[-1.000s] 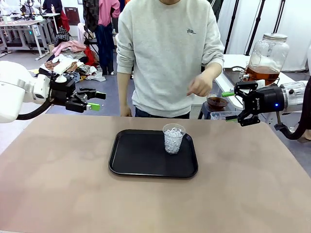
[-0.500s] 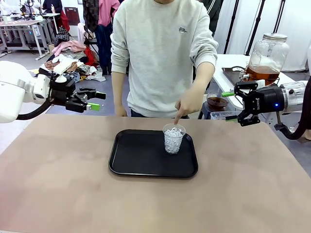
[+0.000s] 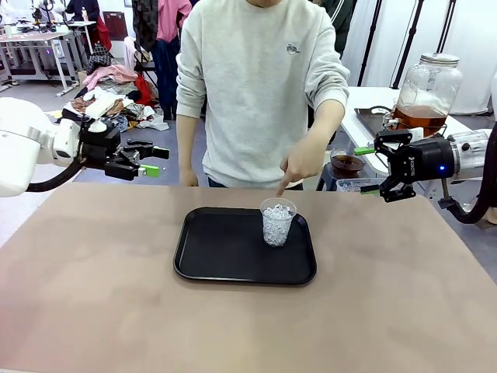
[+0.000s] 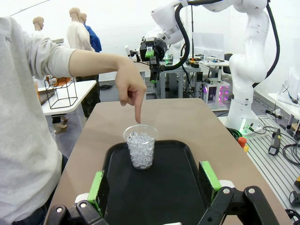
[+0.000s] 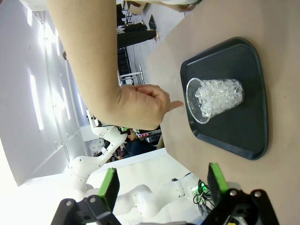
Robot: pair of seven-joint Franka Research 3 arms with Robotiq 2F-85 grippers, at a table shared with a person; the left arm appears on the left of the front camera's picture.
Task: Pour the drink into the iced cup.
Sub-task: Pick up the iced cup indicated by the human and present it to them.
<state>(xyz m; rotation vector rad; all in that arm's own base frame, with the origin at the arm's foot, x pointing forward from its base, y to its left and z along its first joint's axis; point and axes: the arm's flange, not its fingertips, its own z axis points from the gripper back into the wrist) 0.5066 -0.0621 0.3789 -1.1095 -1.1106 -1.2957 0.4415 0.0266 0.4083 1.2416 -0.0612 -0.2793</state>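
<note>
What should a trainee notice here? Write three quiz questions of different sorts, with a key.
1. True or false: the iced cup stands on the black tray.
2. What does the person's finger point at? A) the jar B) the cup C) the table edge
3. Fill in: the robot's left hand and right hand both stand ____.
Key: 1 true; 2 B; 3 open.

Brown table (image 3: 93, 295) under black tray (image 3: 225, 252)
</note>
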